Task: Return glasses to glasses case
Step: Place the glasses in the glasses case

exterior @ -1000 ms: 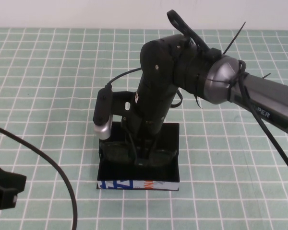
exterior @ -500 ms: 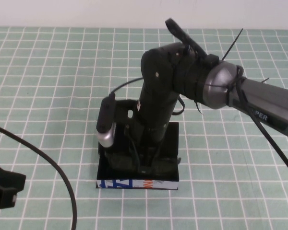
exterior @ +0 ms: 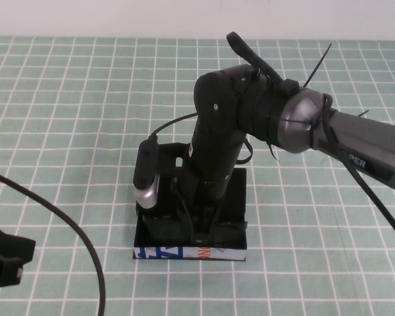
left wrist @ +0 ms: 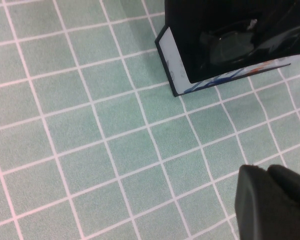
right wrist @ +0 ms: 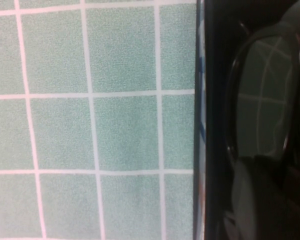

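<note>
The black glasses case (exterior: 191,253) lies open at the middle of the table, its white printed front edge facing me. My right gripper (exterior: 197,229) reaches straight down into it, shut on the glasses (exterior: 163,228) at their bridge. The dark lenses sit low inside the case, one on each side of the fingers. In the right wrist view a lens (right wrist: 260,100) lies just beyond the case wall (right wrist: 200,125), with a finger (right wrist: 260,200) over the frame. My left gripper (exterior: 5,263) hangs above the near left edge of the table, shut and holding nothing. The left wrist view shows the case (left wrist: 171,60) and a lens (left wrist: 230,42).
A black cable (exterior: 72,230) curves over the green gridded mat (exterior: 66,118) at the near left. The right arm's wrist camera (exterior: 147,172) hangs just over the case's left rear corner.
The right arm has come down and toward me, lowering the glasses a little further into the case. The left arm has not moved.
</note>
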You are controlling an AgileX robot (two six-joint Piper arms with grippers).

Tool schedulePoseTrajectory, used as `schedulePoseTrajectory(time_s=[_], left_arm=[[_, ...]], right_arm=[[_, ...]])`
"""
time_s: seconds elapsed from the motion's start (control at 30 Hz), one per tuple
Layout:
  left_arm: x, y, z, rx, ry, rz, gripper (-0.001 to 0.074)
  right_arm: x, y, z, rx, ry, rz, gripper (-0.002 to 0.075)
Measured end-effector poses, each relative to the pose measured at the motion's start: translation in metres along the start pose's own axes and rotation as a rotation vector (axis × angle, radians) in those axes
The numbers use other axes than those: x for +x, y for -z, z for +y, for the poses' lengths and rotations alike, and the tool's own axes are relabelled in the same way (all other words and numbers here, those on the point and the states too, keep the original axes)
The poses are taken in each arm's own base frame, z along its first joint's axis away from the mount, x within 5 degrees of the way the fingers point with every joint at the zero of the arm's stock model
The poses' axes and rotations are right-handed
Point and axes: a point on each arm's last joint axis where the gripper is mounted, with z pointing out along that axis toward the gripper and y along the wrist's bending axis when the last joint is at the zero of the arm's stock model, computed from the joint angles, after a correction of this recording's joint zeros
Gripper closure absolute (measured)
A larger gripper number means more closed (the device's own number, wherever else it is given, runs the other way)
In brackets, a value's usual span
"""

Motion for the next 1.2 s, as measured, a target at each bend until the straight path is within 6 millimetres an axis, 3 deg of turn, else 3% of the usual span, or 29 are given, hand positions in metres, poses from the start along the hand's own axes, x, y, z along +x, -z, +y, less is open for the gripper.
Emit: schedulePoseTrajectory(time_s=[0.43,0.6,0.7,0.8,0.97,1.2], left_arm=[[0.000,0.000,0.000,0.000,0.000,0.000,0.0737],[0.000,0.000,0.000,0.000,0.000,0.000,0.0737],[0.000,0.000,0.000,0.000,-0.008,0.000,0.0737],[0.000,0.000,0.000,0.000,-0.028,0.002,0.0737],[-0.005,-0.008,-0.003,0.076,-0.110,0.009,0.0737],[-0.015,-0.029,-0.010,0.195,-0.184,0.036,0.0737]], right_arm=[[0.000,0.000,0.000,0.000,0.000,0.000,0.0552],[0.000,0.000,0.000,0.000,0.000,0.000,0.0531],[0.000,0.001,0.000,0.002,0.001,-0.002,0.0557],[-0.003,0.008,0.000,0.018,0.006,-0.018,0.0636],[-0.011,0.043,0.002,0.089,-0.001,-0.088,0.0724],[0.003,0.084,-0.019,0.161,-0.325,-0.188,0.0736]])
